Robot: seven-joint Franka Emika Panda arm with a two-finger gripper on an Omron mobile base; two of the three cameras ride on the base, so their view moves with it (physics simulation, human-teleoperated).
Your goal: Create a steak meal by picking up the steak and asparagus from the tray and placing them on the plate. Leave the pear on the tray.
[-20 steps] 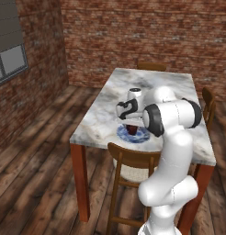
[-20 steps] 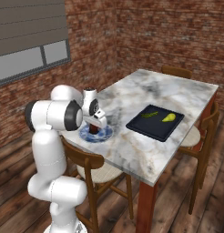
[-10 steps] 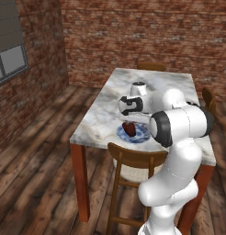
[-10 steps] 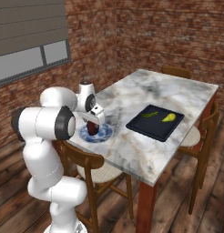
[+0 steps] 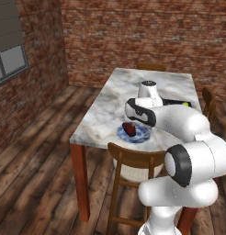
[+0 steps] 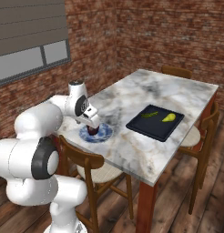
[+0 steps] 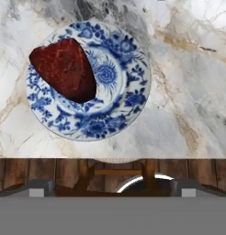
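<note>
Marble table [image 6: 145, 136] carries everything, with a wooden chair [image 6: 89, 166] tucked under its near edge by the robot.

Black tray [image 6: 145, 125] lies flat toward the table's right side in the right base view, well apart from the plate. Two items in it: the yellow pear [image 6: 167, 118] at the far-right part, and the thin green asparagus [image 6: 149, 114] just beside it to the left. They look apart, not touching, though at this size it is hard to be sure. In the left base view the tray [image 5: 177, 102] is mostly hidden behind the arm; contents not readable there.

Blue-and-white plate [image 7: 115, 78] sits near the table's front edge, in front of the chair. One item in it: the steak [image 7: 64, 69], standing tilted on its end, off-centre toward the plate's upper-left in the hand view, reaching to the rim there. Same plate [image 6: 96, 134] with the steak [image 6: 92, 130] on it in the right base view, and plate [image 5: 133, 134] plus steak [image 5: 129, 128] in the left base view.

Gripper [image 6: 91, 120] hangs above the plate, clear of the steak, holding nothing. Finger tips sit far out toward both sides at the bottom of the hand view, so the pincer is spread apart.
</note>
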